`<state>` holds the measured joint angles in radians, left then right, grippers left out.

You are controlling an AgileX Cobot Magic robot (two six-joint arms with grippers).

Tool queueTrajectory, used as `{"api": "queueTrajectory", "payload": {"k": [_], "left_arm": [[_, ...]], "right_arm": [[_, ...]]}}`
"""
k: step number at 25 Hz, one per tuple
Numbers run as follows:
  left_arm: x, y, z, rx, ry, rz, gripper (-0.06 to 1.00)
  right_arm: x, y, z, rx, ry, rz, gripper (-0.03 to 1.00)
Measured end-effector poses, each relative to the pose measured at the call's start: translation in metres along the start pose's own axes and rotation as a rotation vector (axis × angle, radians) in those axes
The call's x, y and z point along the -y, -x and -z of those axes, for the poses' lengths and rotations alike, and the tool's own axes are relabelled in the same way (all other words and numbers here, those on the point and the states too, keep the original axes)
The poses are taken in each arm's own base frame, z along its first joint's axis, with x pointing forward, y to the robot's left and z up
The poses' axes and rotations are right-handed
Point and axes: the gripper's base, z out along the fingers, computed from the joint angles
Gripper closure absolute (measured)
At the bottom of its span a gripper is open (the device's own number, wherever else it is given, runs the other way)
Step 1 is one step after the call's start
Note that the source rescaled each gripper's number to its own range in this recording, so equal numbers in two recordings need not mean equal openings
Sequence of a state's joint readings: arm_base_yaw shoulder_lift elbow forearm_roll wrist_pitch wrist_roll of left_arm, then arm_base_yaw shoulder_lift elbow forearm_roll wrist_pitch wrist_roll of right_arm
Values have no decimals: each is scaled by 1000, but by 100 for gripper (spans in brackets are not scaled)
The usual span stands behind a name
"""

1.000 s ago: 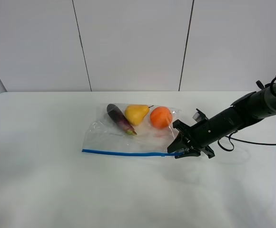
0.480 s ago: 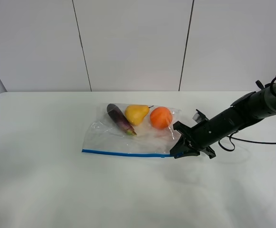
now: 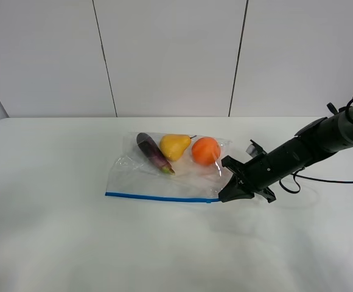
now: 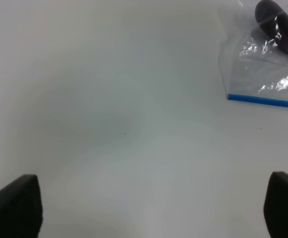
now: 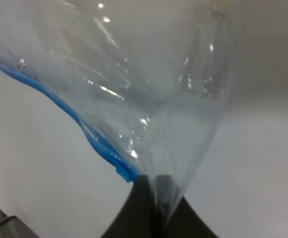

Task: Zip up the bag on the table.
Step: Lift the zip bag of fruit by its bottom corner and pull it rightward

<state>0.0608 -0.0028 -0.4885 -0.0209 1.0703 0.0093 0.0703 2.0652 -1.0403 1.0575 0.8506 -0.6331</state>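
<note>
One bag (image 3: 141,180) lay on the white bench (image 3: 73,243), nearer the far edge than the near one and about midway between the left and right edges. Through its clear plastic three pieces of produce showed, bunched at the side nearest the far edge: one purple eggplant (image 3: 153,152), one yellow pear (image 3: 174,146) and one orange (image 3: 206,150), set in a row with the pear between the other two. One blue zipper strip (image 3: 158,197) ran along the bag's edge that faced the near edge of the bench.

Of the two end effectors, the right end effector (image 3: 224,196) was pinched closed on the bag's corner nearest the right edge. Its two dark fingers (image 5: 131,213) met on the plastic, with the end of the blue strip just beside them. The left end effector (image 4: 149,210) hung over bare bench, well apart from the bag, its two fingertips spread wide with nothing between them.
</note>
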Motion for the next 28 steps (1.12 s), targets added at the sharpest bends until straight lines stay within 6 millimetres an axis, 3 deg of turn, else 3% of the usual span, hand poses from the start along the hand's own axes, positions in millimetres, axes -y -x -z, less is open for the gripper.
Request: {"api": "queueTrajectory", "payload": {"k": [9,21,28], "left_arm": [[0,0,0,0,0,0,-6],[0,0,0,0,0,0,-6],[0,0,0,0,0,0,-6]], "right_arm": [[-9,0,2,-18,74,8,97],[-69,47,43,27,244,117,97],[-75,52,49,41,247,105,97]]}}
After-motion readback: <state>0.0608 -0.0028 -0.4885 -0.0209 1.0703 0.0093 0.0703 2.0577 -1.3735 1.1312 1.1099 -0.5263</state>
